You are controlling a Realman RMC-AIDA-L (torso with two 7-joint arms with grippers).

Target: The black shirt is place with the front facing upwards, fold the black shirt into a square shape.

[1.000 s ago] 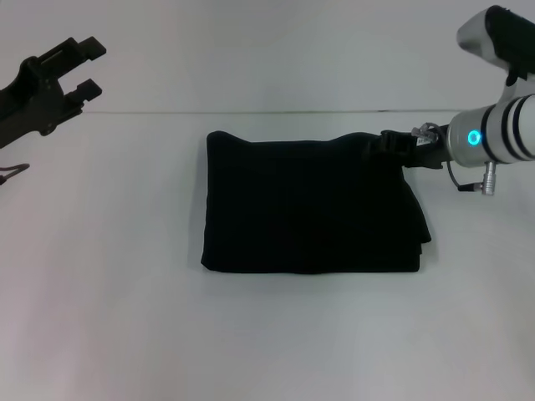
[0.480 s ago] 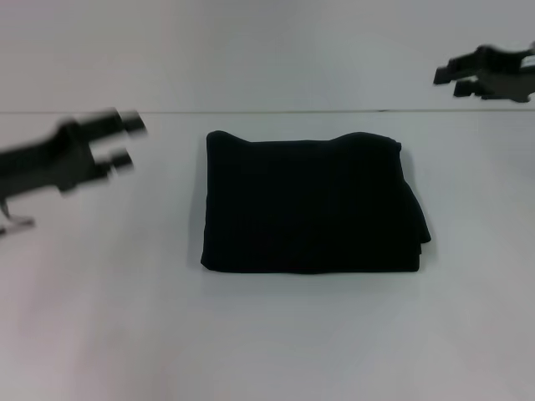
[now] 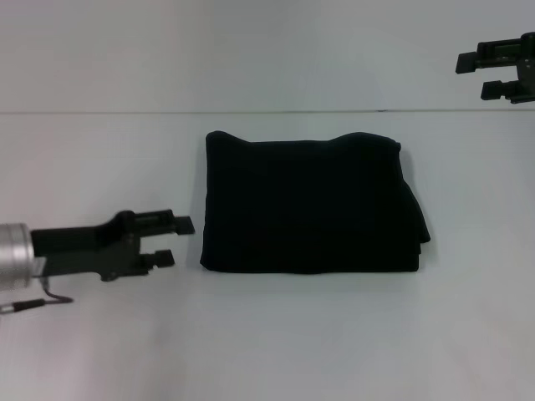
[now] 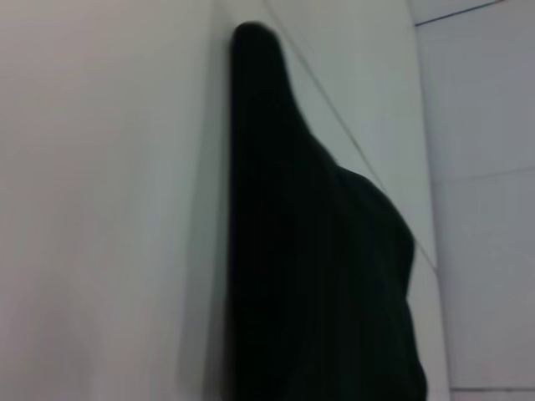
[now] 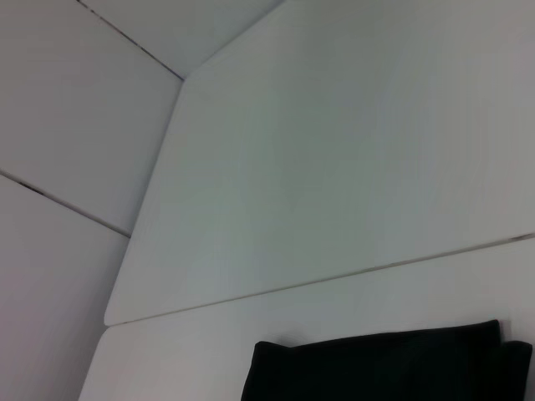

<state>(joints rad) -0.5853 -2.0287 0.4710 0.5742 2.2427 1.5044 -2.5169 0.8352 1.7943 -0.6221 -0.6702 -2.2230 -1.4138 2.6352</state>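
Note:
The black shirt lies folded into a near-square bundle in the middle of the white table; no lettering shows. Its layered edges stick out at the right side. My left gripper is low over the table just left of the bundle's front left corner, open, with nothing between its fingers. My right gripper hangs high at the far right, away from the cloth, open and empty. The left wrist view shows the black shirt close by. In the right wrist view the black shirt lies at a distance.
The table's far edge meets another white tabletop behind the bundle. Bare white tabletop surrounds the shirt on all sides.
My right gripper let go of the shirt's far right corner and rose to the upper right. My left gripper came down from the upper left to low over the table beside the bundle.

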